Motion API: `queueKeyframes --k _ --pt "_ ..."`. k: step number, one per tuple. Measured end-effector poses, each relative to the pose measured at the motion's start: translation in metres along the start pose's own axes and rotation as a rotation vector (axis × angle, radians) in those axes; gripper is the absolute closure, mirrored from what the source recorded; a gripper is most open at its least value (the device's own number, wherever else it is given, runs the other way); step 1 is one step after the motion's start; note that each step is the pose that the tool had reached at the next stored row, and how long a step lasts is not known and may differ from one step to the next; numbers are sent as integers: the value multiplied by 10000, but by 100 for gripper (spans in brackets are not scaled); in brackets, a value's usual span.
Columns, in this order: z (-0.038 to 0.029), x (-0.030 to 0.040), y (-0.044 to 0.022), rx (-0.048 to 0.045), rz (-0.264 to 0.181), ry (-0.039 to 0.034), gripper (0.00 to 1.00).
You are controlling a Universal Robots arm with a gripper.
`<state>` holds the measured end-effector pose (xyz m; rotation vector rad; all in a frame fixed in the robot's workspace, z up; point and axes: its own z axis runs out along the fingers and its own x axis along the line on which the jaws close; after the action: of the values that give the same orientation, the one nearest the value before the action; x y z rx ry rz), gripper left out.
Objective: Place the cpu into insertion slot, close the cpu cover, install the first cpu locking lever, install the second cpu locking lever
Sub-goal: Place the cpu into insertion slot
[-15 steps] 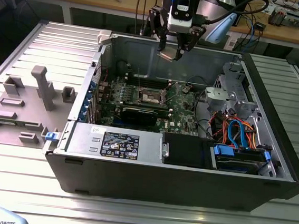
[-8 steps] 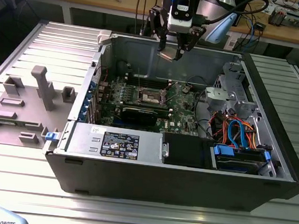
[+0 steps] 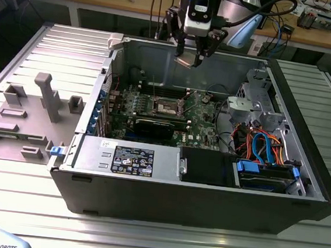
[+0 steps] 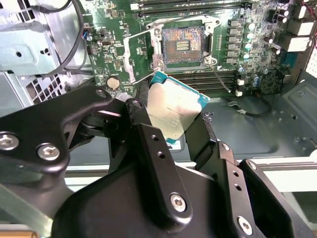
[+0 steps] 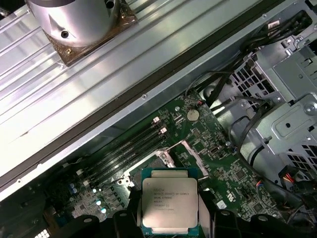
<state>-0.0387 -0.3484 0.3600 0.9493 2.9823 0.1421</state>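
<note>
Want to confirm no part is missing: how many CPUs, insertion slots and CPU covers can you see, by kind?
cpu: 1, held in the gripper above the board
insertion slot: 1, empty
cpu cover: 1, swung open beside the slot
Total: 3

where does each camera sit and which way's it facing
Exterior view: off the arm, looks down into the open dark metal case; gripper above it.
Second wrist view: on the arm, faces the bare socket; black fingers show.
First wrist view: on the arm, faces the green motherboard.
Both wrist views share the gripped silvery square cpu.
</note>
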Motion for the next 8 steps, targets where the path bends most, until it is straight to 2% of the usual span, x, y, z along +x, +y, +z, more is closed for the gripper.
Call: queueKeyframes --k 8 --pt "1 0 0 -18 940 -84 46"
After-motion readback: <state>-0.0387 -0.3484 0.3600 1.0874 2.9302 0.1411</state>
